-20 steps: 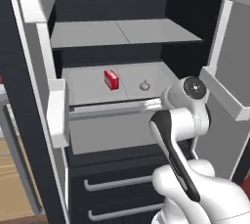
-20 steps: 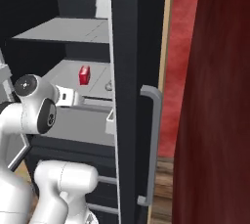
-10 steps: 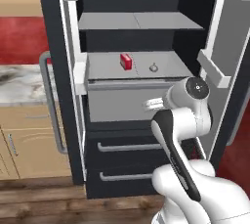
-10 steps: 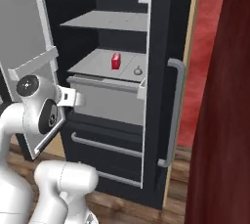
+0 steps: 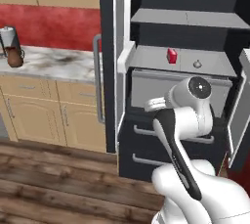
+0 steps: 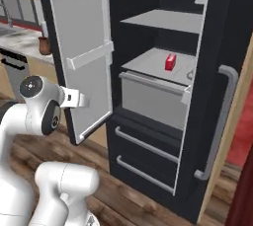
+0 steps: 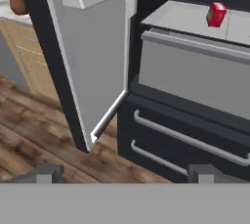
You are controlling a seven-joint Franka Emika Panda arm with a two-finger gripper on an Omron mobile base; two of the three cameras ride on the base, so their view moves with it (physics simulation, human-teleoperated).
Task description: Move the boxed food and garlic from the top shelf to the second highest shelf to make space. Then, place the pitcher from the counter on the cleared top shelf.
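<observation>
Gripper (image 7: 122,171) fingers spread wide, holding nothing; you're looking at it aimed toward the open fridge's lower drawers (image 7: 190,140); boxed food (image 5: 172,56) upright on the second shelf (image 5: 151,61), the grey slab over the drawer box; garlic (image 5: 197,64) on the same slab, well right of the carton, apart from it; top shelf (image 5: 161,17) above them; pitcher (image 5: 15,57) on the counter (image 5: 58,64) at far left, just beside a taller white-and-silver cylinder (image 5: 8,39); left fridge door (image 6: 81,52) swung open.
</observation>
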